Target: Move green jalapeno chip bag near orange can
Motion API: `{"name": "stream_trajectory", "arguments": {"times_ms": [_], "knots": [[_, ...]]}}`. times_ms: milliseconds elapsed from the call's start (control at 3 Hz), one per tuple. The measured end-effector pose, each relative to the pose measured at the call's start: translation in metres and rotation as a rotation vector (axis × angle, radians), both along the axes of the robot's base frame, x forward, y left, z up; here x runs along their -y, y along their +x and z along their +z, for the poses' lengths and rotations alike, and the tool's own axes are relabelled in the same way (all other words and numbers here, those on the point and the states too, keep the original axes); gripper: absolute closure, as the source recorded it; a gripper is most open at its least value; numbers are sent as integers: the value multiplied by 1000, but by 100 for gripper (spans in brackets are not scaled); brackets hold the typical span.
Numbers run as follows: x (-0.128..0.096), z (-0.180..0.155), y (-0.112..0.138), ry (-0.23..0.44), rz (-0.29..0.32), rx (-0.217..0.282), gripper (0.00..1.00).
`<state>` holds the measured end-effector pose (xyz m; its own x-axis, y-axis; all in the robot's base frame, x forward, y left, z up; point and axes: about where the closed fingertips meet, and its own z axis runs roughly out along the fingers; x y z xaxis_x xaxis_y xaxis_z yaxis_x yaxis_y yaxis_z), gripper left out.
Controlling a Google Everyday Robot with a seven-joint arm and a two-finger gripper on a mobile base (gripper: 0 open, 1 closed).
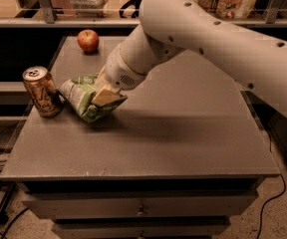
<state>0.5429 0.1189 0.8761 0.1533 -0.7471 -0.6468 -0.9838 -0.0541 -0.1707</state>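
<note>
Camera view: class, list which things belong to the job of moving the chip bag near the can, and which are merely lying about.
In the job: can, left on the table; chip bag, beside the can; tool, releasing the bag.
Lying about: apple, at the table's back.

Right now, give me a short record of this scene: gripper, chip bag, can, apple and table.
table: grey top
orange can: upright near the table's picture-left edge
apple: far corner, apart from the orange can
green jalapeno chip bag: low over the table, one end beside the orange can; contact unclear
gripper: above the table, opening to release the green jalapeno chip bag
</note>
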Motion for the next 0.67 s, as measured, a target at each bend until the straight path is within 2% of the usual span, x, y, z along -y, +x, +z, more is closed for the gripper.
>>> {"name": "stream_trajectory", "arguments": {"times_ms": [333,667], "knots": [[-15,-4,3,36,-6,-11,13],[-15,-4,2,33,-3,-11,0]]}}
